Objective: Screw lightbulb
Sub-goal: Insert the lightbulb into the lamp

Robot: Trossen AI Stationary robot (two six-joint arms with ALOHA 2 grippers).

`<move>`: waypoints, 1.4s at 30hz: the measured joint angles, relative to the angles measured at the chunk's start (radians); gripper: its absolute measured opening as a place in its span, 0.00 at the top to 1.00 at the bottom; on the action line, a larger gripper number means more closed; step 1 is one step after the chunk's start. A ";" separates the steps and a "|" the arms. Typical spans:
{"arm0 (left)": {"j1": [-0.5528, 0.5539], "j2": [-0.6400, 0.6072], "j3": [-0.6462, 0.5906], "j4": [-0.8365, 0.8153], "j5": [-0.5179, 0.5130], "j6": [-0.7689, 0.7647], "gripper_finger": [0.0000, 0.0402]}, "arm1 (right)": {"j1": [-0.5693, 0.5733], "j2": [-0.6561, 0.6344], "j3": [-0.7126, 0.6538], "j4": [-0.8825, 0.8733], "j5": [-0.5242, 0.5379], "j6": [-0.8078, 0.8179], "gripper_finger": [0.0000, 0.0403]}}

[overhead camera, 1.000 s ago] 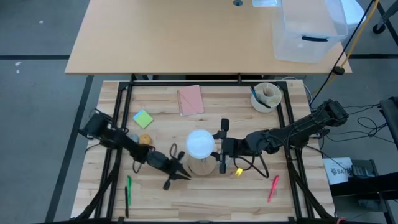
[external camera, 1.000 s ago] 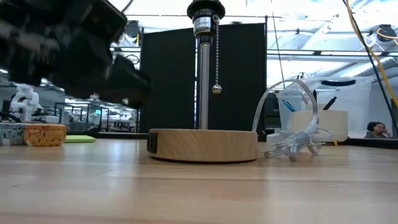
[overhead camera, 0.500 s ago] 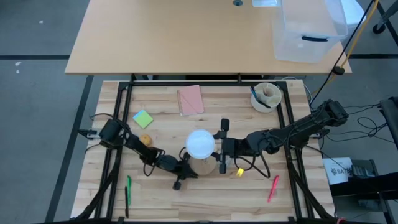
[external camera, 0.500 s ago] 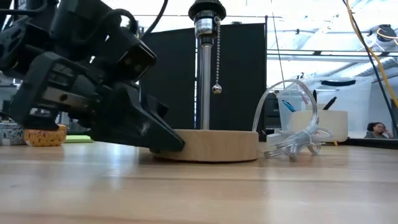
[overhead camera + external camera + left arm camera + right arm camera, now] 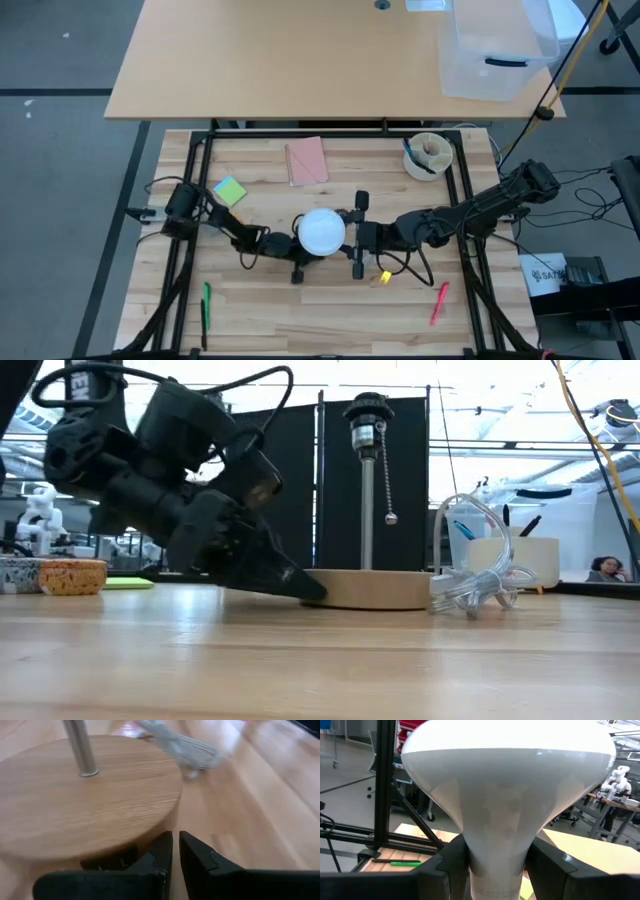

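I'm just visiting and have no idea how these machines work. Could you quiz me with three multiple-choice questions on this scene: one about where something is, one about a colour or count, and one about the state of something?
1. Where is the left gripper?
A. Low at the edge of the wooden lamp base
B. Inside the cup of pens
C. Over the pink notebook

2. What colour is the sticky-note pad near the left arm?
A. Blue
B. Green
C. Black

3. What is the right gripper doing?
A. Lying on the table
B. Hanging open with nothing in it
C. Gripping the lightbulb by its neck

Answers:
1 A: the low view and left wrist view show its nearly closed fingers at the base's rim.
2 B: the high view shows a green square.
3 C: the right wrist view shows both fingers against the bulb's narrow neck.
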 joint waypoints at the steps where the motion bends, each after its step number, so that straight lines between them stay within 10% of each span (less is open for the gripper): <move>1: 0.013 0.000 0.000 0.000 0.000 -0.006 0.90 | 0.000 0.000 0.000 -0.005 0.013 0.000 0.60; 21: 0.067 0.000 -0.008 0.001 0.032 0.001 0.90 | 0.041 0.000 -0.003 -0.031 0.458 0.053 0.60; 33: 0.066 0.000 -0.008 0.003 0.071 0.006 0.90 | -0.004 -0.130 -0.316 0.427 0.336 -0.123 0.60; 42: 0.067 -0.006 -0.008 0.033 0.097 0.003 0.90 | -0.060 -0.417 -0.446 0.221 0.128 -0.066 0.60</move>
